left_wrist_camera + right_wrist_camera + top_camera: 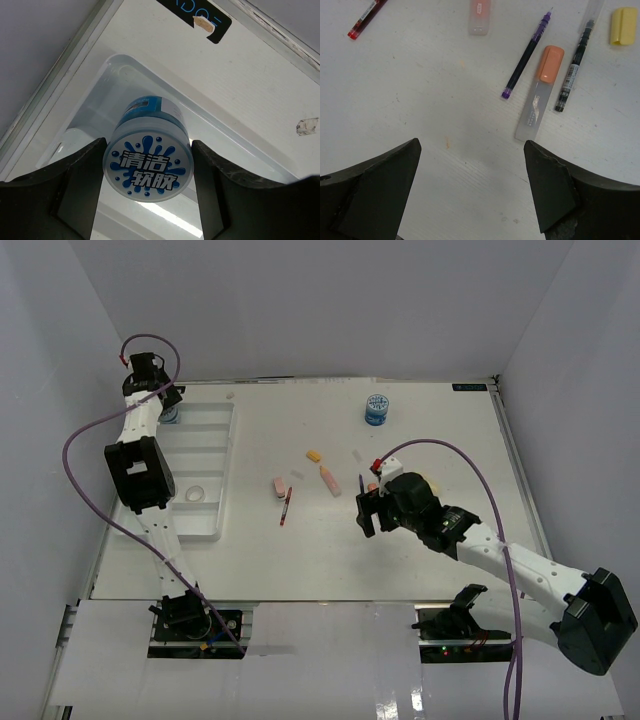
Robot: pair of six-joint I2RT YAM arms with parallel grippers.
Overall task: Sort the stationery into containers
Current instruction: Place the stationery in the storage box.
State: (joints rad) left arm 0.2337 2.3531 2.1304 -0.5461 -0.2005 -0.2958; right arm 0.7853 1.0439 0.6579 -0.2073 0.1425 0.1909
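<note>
Overhead view. White table (465, 576) inside pale walls, two arms bolted at the near edge. Flat white tray (215, 525) with long compartments along the left side. Left gripper (166, 408) reaching to the tray's far end, pinching a blue-white tub (172, 417) there. Small clear roll (195, 494) lying in a nearer compartment of the tray. Second tub (377, 410) upright on the table near the far edge, well apart from the tray. Loose on the table between tray and right arm: yellow eraser (314, 455), pink eraser (278, 486), red pen (286, 507) just beside the pink eraser, pink-orange marker (329, 480). Right gripper (364, 515) low over the table to the right of these, spread wide, holding nothing.

Left wrist view. Blue-white tub seen from above, blue splash and Chinese lettering on its round lid, clamped between the two black fingers (75, 190), one against each side. Below it, the tray's end compartment at a rounded corner. Contact with the tray floor: cannot tell.

Right wrist view. Black fingers (370, 195) far apart, only table surface between them. Beyond the fingertips: purple pen (527, 52), orange-capped clear marker (540, 92) just beside it, dark pen (575, 65) to the right, yellow eraser at the far right, red pen at the far left.
</note>
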